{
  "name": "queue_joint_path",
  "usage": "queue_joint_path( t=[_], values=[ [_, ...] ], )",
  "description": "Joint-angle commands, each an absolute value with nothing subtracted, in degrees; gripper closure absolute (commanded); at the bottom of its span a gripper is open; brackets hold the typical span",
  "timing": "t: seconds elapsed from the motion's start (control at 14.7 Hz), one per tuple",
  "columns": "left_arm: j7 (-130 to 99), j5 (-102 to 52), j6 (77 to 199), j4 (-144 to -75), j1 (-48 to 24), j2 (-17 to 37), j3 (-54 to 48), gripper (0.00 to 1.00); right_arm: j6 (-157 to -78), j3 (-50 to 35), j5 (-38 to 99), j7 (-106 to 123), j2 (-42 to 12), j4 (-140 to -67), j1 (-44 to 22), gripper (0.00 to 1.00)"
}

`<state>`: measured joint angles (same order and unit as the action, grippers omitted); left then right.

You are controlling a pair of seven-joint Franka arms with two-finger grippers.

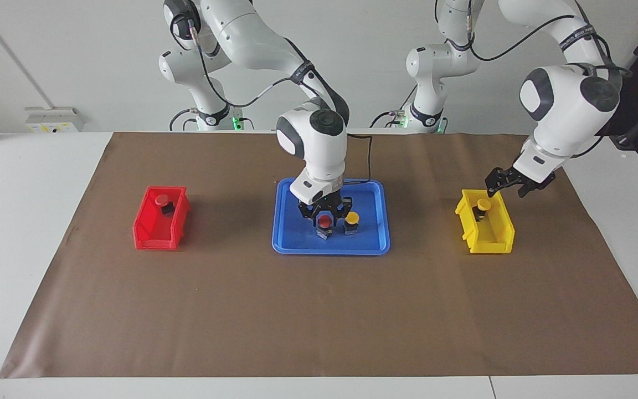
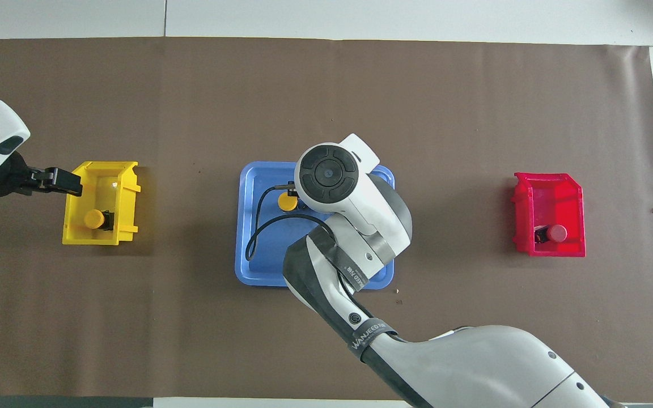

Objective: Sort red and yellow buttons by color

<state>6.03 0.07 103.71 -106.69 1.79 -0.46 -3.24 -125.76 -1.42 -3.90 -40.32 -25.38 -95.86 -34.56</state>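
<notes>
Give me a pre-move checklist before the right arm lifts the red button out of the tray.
1. Right gripper closing around the red button in the blue tray: ok.
2. Grip firm enough to lift: cannot tell.
3. Yellow button beside it clear of the fingers: cannot tell.
4. Red bin has room, one red button inside: ok.
5. Left gripper open, raised over the yellow bin, its button dropped inside: ok.

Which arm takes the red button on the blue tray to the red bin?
Right. The right gripper is already closing around the red button; the left gripper hangs open over the yellow bin.
</notes>
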Motion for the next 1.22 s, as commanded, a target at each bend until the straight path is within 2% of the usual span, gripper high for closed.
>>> queue_joint_path(
  t=[0.0, 0.14, 0.2, 0.27, 0.34, 0.41, 0.48, 0.54, 0.68, 0.81, 0.95, 1.15],
  values=[
    [8.08, 1.32, 91.98, -94.79, 1.50, 0.00, -3.78, 0.00, -127.27, -1.49, -4.22, -40.96, -23.82, -98.35, -34.10, 0.54],
    [8.09, 0.79, 85.98, -89.32, 1.06, 0.17, -3.78, 0.00, -126.57, -1.49, -4.22, -40.87, -23.99, -97.39, -33.66, 0.77],
    [8.09, 0.70, 84.91, -88.34, 1.05, 0.09, -3.78, 0.00, -125.61, -1.49, -4.13, -40.78, -23.99, -95.90, -33.31, 0.84],
    [7.82, 0.36, 85.77, -89.20, 0.53, -0.17, -3.78, 0.00, -122.46, -1.23, -4.57, -40.17, -24.08, -93.71, -32.44, 0.85],
    [7.47, 0.26, 88.83, -92.52, 0.44, -1.13, -3.78, 0.00, -118.52, -1.23, -4.74, -39.03, -24.43, -90.39, -30.78, 0.85],
    [6.60, -0.17, 95.64, -99.60, 0.27, -4.45, -3.87, 0.00, -113.78, -1.23, -4.66, -36.24, -24.26, -87.05, -29.02, 0.85],
    [3.55, -1.74, 101.72, -105.93, -0.95, -6.05, -3.87, 0.00, -110.16, -1.06, -4.57, -32.47, -22.60, -86.66, -26.31, 0.85],
    [-1.44, -1.76, 106.04, -109.30, -4.53, -6.06, -3.78, 0.00, -107.08, -1.05, -4.48, -26.43, -18.50, -87.97, -22.28, 0.85],
    [-11.55, -1.76, 110.46, -110.30, -11.22, -2.84, -3.78, 0.00, -102.68, -1.05, -3.78, -15.96, -10.16, -94.71, -14.46, 0.85],
    [-23.49, -1.84, 115.19, -109.86, -19.12, 1.56, -3.78, 0.02, -105.28, -1.14, -2.99, -1.65, -2.58, -105.08, -5.05, 0.85],
    [-33.28, -1.76, 121.00, -109.69, -26.25, 6.74, -3.69, 0.03, -109.14, -1.14, -1.07, 10.77, -0.27, -110.37, 3.30, 0.84],
    [-38.66, -1.76, 124.01, -106.98, -31.80, 12.37, -3.69, 0.08, -119.50, -1.05, -0.70, 13.80, 2.28, -118.97, 6.50, 0.84]
  ],
)
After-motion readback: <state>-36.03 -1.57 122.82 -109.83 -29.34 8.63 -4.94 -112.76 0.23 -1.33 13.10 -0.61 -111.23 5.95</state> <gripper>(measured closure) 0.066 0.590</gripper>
